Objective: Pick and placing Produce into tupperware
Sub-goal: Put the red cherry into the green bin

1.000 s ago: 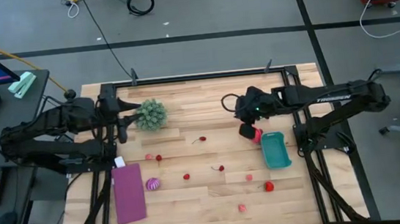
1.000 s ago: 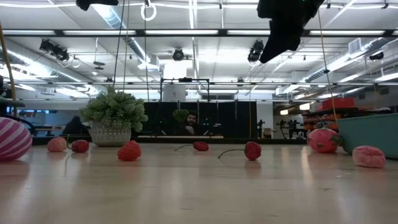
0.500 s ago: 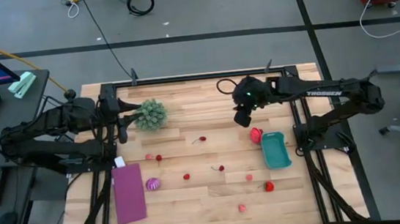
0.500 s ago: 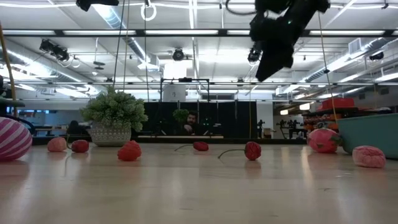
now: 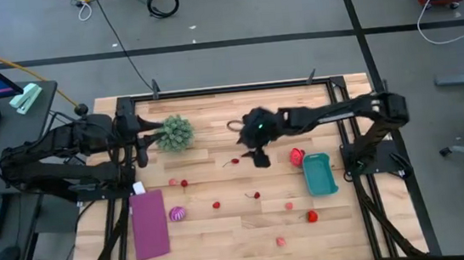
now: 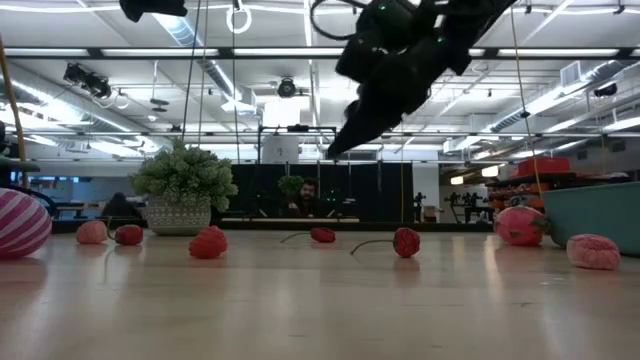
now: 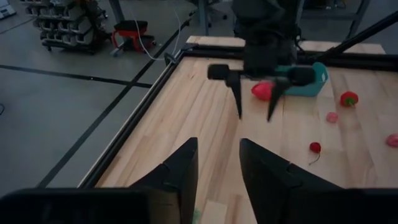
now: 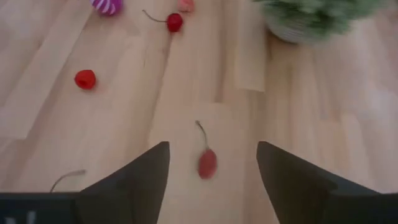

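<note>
— Two grippers to place. Right gripper (image 5: 257, 155) first?
— Hanging above mid-table, up off the wood. Fingers (image 8: 134, 180) spread wide, pinching nothing. Straight below, framed between them in the right wrist view, a stemmed cherry (image 8: 207, 163) lying on the boards.
— And the left gripper (image 7: 217, 146)?
— Off at the table's left side, just beside the green plant ball (image 5: 175, 133). Fingers parted, nothing in between.
— Tupperware (image 5: 319, 174)?
— On the table's right side, near the right arm's base. At its far corner, a red strawberry-like piece (image 5: 297, 156), touching or just beside; cannot tell which.
— Rest of the produce?
— Scattered loose on the wood, outside the tub: small red and pink pieces (image 5: 216, 205) across the middle and front, plus a magenta striped ball (image 5: 177, 213) just beside the purple mat (image 5: 149, 225).
</note>
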Motion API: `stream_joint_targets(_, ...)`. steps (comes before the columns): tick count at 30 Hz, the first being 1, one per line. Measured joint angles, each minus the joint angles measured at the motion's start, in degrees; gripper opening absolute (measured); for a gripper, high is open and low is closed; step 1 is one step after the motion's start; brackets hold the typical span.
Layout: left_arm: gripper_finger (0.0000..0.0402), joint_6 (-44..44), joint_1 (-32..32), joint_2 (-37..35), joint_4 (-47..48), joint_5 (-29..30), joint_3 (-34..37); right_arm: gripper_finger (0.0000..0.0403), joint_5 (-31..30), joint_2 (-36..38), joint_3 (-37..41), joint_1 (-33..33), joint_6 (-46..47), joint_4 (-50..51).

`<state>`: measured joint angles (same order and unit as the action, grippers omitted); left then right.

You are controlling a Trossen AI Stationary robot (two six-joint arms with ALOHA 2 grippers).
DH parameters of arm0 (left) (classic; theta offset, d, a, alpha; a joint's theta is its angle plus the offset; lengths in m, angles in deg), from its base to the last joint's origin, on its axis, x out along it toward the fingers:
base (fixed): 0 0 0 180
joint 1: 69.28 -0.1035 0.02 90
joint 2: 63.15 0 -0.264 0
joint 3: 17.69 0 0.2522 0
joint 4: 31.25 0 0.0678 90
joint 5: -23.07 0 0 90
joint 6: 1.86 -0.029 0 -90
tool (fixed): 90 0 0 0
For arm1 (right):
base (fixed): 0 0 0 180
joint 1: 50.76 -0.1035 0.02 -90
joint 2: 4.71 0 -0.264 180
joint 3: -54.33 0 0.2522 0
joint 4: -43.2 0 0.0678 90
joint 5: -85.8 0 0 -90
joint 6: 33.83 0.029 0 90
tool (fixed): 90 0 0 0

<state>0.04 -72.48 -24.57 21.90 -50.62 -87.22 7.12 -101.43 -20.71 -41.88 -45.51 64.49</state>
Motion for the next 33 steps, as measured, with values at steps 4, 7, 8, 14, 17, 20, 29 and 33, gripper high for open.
stream_joint_targets(4,0.0117,0.43,0.0,0.03,0.46,0.0,0.0,0.0251,-2.76,-5.22,0.0,-2.52,-1.27,-5.9)
stream_joint_targets(7,0.0117,0.43,0.02,0.01,0.45,0.0,0.0,0.0248,-3.14,-8.28,0.0,-3.41,-1.92,-8.85)
stream_joint_targets(8,0.0118,0.43,0.02,0.03,0.47,0.0,0.0,0.0247,-3.19,-9.1,0.0,-3.54,-1.92,-9.86)
stream_joint_targets(14,0.0115,0.41,0.02,0.01,0.42,0.0,0.0,0.0247,-3.13,-13.64,-0.02,-3.14,0.54,-12.7)
stream_joint_targets(17,0.0111,0.41,0.0,0.01,0.38,0.0,0.0,0.0247,-3.16,-15.43,-0.02,-2.49,2.32,-14.31)
stream_joint_targets(20,0.011,0.41,0.02,0.01,0.36,0.0,0.0,0.0248,-3.25,-16.62,-0.02,-1.76,2.07,-16.7)
stream_joint_targets(29,0.0112,0.39,0.02,0.01,0.33,0.0,0.0,0.0248,-3.16,-16.97,-0.07,-0.67,4.07,-17.53)
stream_joint_targets(33,0.011,0.37,0.02,0.01,0.33,0.0,0.0,0.0248,-3.06,-16.97,-0.07,-1.32,4.07,-17.33)
